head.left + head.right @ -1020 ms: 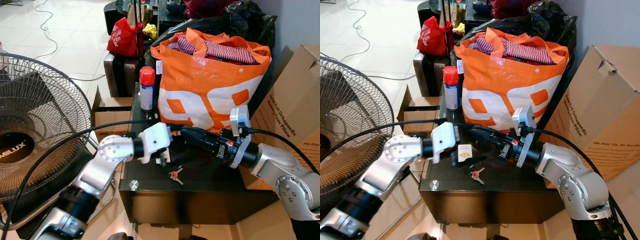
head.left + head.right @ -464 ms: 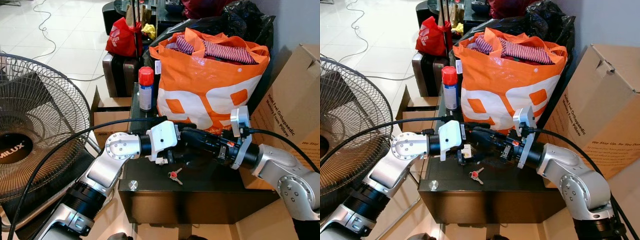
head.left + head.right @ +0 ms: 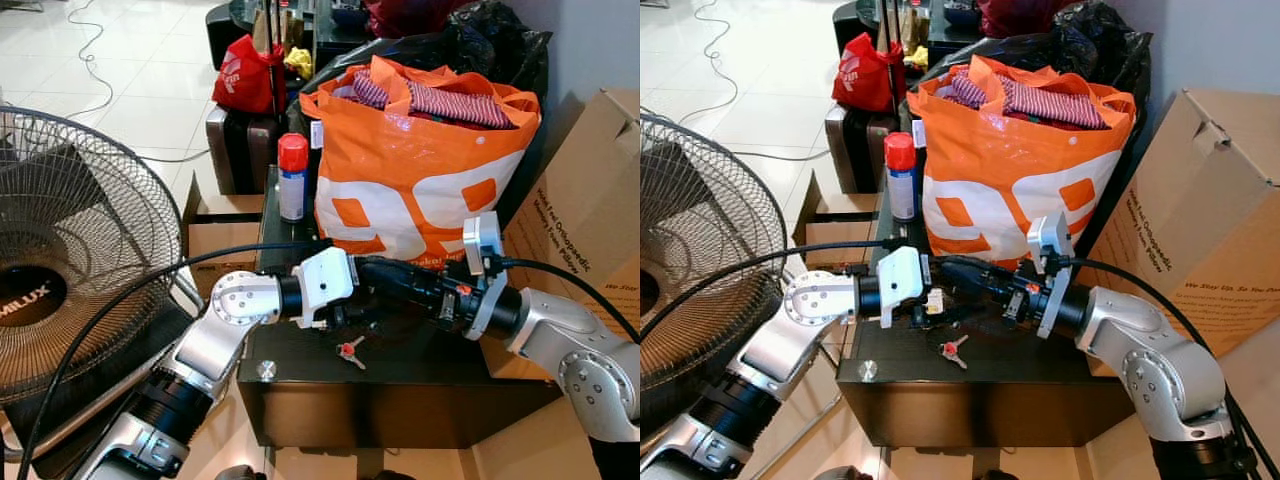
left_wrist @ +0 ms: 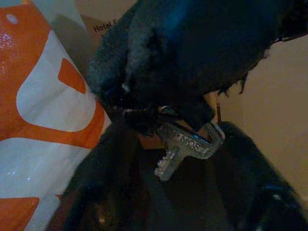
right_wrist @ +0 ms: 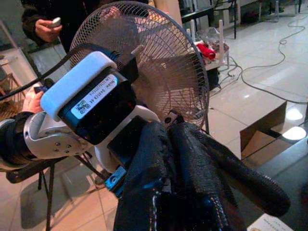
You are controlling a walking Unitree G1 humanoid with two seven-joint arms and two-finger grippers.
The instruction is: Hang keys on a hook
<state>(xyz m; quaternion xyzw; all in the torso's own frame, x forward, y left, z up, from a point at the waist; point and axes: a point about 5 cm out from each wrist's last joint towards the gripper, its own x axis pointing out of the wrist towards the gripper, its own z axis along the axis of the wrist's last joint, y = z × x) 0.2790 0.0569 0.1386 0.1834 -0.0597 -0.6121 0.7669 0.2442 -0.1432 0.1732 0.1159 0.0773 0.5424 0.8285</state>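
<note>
The orange bag [image 3: 420, 170] is stuffed with striped cloth [image 3: 440, 100]. At its 6 o'clock, the left gripper [image 3: 345, 312] and right gripper [image 3: 362, 275] meet; whether either is parted, I cannot tell. A silver key [image 4: 185, 147], blade pointing down, hangs between dark fingers. Red-tagged keys [image 3: 350, 350] lie flat on the table [image 3: 420, 385].

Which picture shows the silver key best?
The left wrist view: the silver key hangs close up, pinched in black fingers. In both eye views that spot is hidden between the two hands; there you see a red-tagged key lying on the dark table.
</note>
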